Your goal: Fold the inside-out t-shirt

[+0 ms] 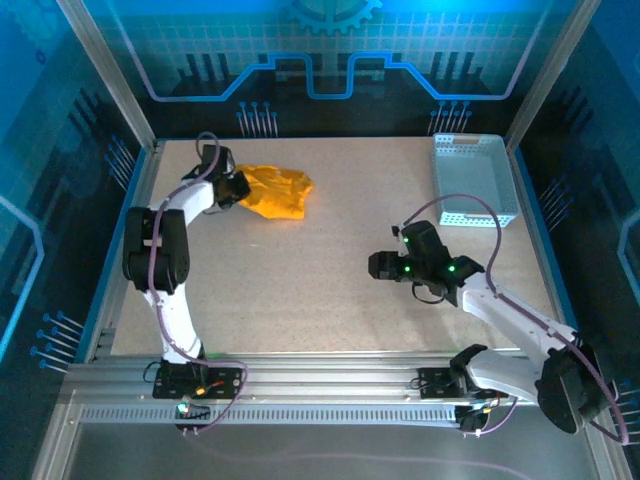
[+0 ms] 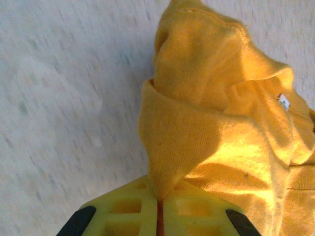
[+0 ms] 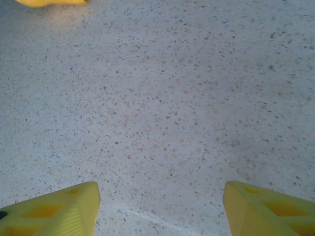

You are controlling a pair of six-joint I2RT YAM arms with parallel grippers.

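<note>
The inside-out t-shirt [image 1: 276, 191] lies bunched in an orange-yellow heap at the far left of the table. My left gripper [image 1: 236, 187] is at its left edge and is shut on a fold of the t-shirt [image 2: 197, 128], which rises from between the yellow fingers [image 2: 125, 206]. A small white label shows on the fabric at the right in the left wrist view. My right gripper [image 1: 378, 266] hovers over bare table right of centre, well apart from the shirt. Its fingers [image 3: 59, 211] stand wide apart with nothing between them. A sliver of the t-shirt [image 3: 49, 2] shows at the top left of the right wrist view.
A pale perforated plastic basket [image 1: 473, 178] stands at the far right of the table [image 1: 330, 280]. Metal frame posts rise at the table's corners, and a rail runs along the near edge by the arm bases.
</note>
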